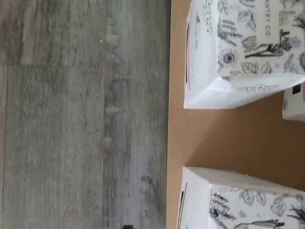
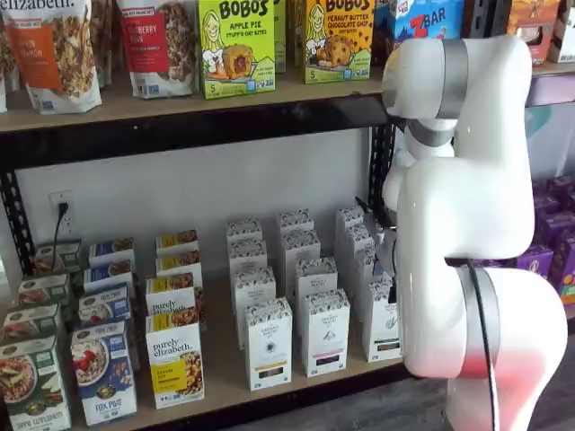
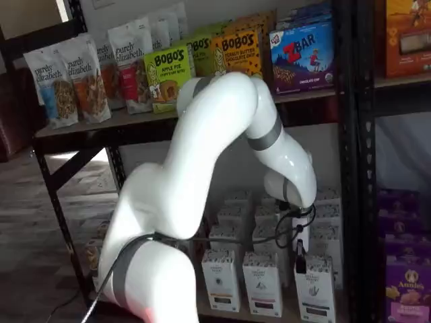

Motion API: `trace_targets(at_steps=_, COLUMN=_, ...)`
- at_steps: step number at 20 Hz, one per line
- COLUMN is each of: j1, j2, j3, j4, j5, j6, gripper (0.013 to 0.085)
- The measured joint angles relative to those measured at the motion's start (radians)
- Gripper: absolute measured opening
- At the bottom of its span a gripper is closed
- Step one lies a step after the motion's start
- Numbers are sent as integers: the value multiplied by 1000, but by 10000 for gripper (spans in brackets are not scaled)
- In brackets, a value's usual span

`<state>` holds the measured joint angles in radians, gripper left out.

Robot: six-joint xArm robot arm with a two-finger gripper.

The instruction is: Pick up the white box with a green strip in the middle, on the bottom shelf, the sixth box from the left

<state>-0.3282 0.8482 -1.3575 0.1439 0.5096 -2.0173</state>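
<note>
Wrist view: the tan board of the bottom shelf (image 1: 214, 138) is seen from above, with grey floor (image 1: 81, 119) past its front edge. Two leaf-printed white cartons are seen with a bare gap between them; which one is the target cannot be told. No fingers are shown.

A shelf view: the white box (image 2: 382, 319) is found right of centre in the lower frame, at the front of the rightmost white column, partly hidden by the arm (image 2: 458, 180). It is stood upright, long axis vertical, printed face turned to the shelf's front edge.

A shelf view: the gripper (image 3: 300, 259) is hung just above that box (image 3: 315, 289), lower right. Only dark fingers side-on are shown, so the jaws' state cannot be told.

The approach is judged under way; next, a descent squared over the narrow top is called for.
</note>
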Motion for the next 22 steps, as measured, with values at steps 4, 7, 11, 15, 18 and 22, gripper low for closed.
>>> trace_targets(at_steps=4, j1=3, j2=33, j3=-33, j4=-17, j5=-10, j6=18, gripper=850)
trace_targets(at_steps=7, j1=4, j2=63, j3=-62, j4=-27, j5=-22, j6=27, gripper=850)
trace_targets(at_steps=11, j1=5, j2=102, j3=-105, j4=-31, j5=-23, j6=31, gripper=850)
trace_targets(at_steps=15, j1=4, j2=137, j3=-146, j4=-64, j5=-13, j6=59, gripper=850)
trace_targets(at_steps=18, j1=4, j2=155, j3=-163, j4=-96, j5=-12, j6=87, gripper=850)
trace_targets(at_steps=22, j1=5, j2=176, j3=-178, j4=-146, j5=-16, j6=131, gripper=850)
